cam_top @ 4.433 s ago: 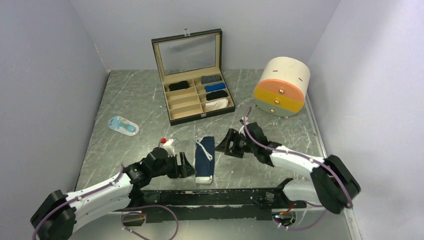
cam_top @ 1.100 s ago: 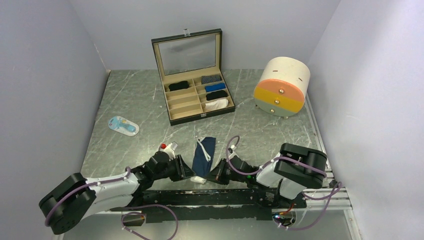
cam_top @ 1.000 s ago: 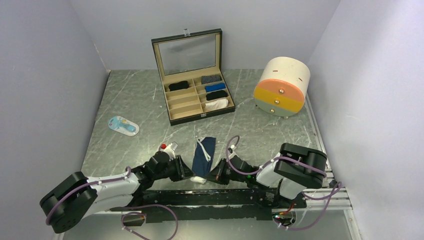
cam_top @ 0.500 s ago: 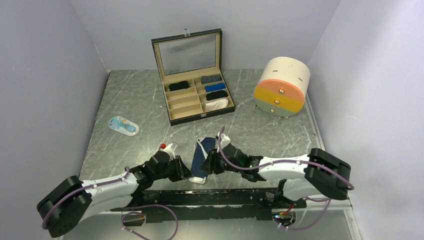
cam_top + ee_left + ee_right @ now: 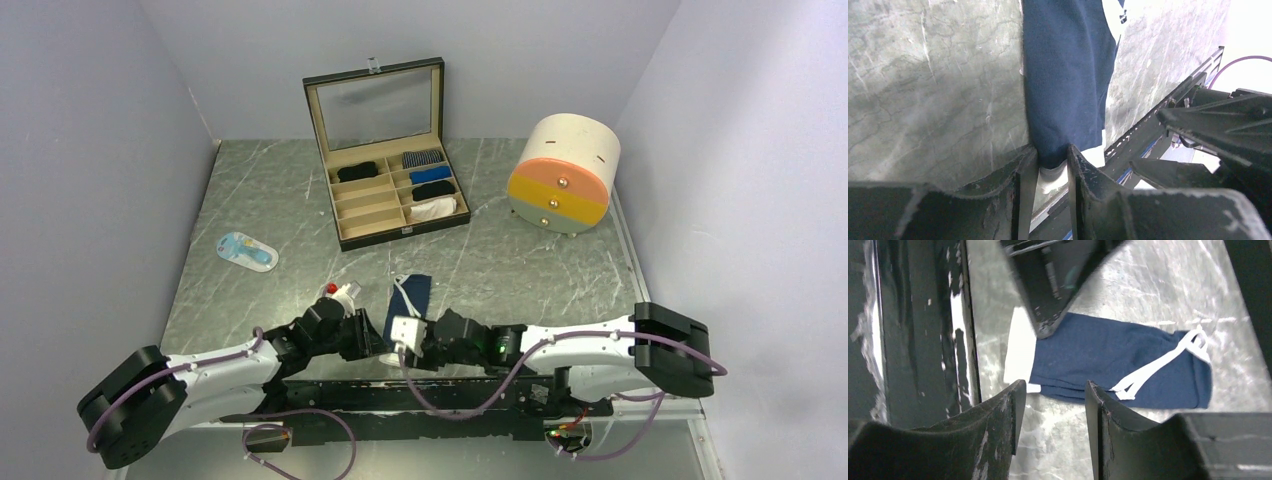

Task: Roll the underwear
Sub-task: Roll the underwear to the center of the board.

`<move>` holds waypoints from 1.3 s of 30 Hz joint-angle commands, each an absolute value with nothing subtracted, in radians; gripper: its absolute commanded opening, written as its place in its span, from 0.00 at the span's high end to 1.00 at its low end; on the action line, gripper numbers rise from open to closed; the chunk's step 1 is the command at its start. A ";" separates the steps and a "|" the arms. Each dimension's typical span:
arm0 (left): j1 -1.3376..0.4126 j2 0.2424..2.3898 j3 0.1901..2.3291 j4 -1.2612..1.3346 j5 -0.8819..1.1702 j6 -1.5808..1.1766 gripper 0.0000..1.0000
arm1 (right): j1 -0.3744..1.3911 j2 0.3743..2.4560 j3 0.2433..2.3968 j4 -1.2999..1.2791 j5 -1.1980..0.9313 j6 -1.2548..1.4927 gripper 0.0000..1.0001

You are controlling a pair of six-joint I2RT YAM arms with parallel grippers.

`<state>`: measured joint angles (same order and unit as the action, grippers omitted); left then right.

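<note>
Pinching half-hidden hem of navy underwear [image 5: 1068, 75], left claw [image 5: 1050, 156], right claw [image 5: 1054, 386] parted, empty.

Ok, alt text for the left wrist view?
The left hand pinches the near end of the navy blue underwear, which stretches away across the grey marbled table. Dark parts of the right arm fill the lower right.

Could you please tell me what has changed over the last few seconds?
The right gripper swung back from beside the navy underwear, then came in low to its near end, open. The left gripper, barely moved, is clamped on that end. The compartment box and round drawer unit have not moved.
</note>
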<state>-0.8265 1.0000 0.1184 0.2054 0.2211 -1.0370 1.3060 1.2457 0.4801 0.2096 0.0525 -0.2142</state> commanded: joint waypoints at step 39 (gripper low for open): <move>-0.828 1.052 0.106 0.032 0.158 -0.972 0.64 | 1.520 1.450 0.339 0.617 0.178 -0.998 0.58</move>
<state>-0.8265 1.0119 0.1310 0.1913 0.2207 -1.0317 1.5146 1.4460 0.3443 0.5198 0.1783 -0.9680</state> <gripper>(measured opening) 0.352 0.429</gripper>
